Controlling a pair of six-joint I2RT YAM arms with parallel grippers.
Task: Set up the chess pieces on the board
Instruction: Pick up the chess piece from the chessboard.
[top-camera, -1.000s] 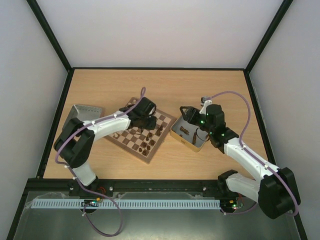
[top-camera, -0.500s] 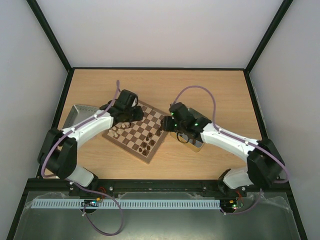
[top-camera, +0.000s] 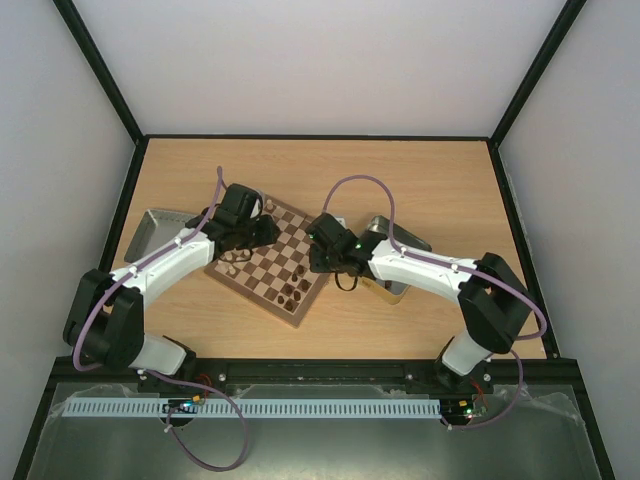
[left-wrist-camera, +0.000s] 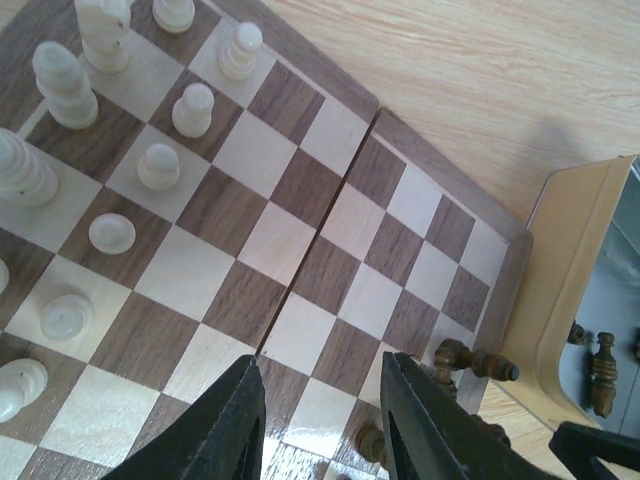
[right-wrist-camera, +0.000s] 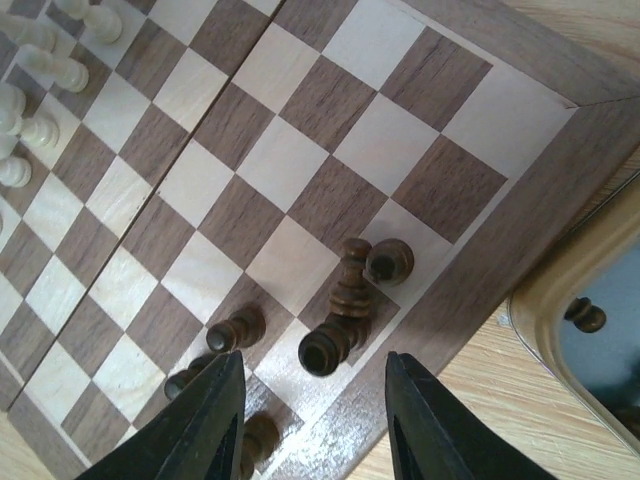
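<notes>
The tabletop (top-camera: 440, 180) carries the board (top-camera: 290, 255), set cornerwise near its middle, with a grey tray (top-camera: 152, 232) to the left and a tin (top-camera: 400, 237) just beside its right corner. Over the board's far-left side hangs the left hand (left-wrist-camera: 320, 375), fingers spread with nothing between them. Over the right corner hangs the right hand (right-wrist-camera: 312, 385), likewise spread and empty. On the left side stand the pale pieces (left-wrist-camera: 160, 165) in rows. Crowding the near-right edge are the dark pieces (right-wrist-camera: 350, 285), one tipped over, and a few more lie in the tin.
</notes>
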